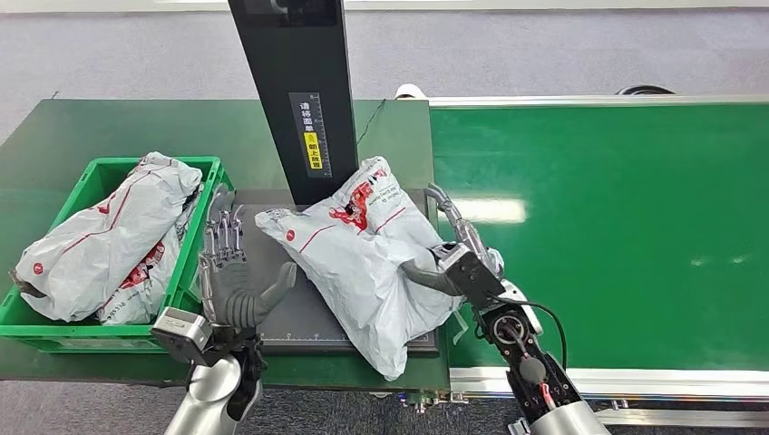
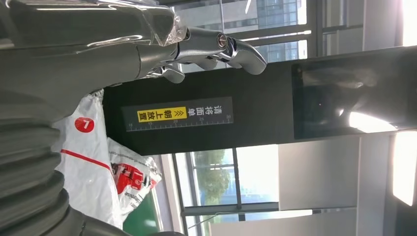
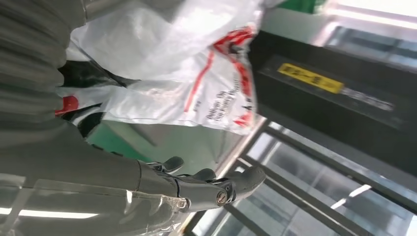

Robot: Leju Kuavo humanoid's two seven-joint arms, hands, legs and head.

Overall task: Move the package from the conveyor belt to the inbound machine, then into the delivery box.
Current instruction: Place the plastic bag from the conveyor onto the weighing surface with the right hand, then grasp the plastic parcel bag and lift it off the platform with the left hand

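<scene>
Green crate [image 1: 91, 177] at far left holds two bagged parcels [image 1: 109, 231]. Left hand [image 1: 238, 285] stands beside it on the scanner platform [image 1: 304, 317], fingers spread, holding nothing, just clear of the package [image 1: 363, 263]. The head and left wrist views show the column's yellow label [image 2: 162, 114] legibly. Right hand [image 1: 453, 258] presses the package's right edge, thumb on top, fingers extended behind it.

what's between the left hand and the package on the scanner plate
Bare dark plate: the head view shows nothing between the open left hand and the package, a narrow gap apart.
</scene>
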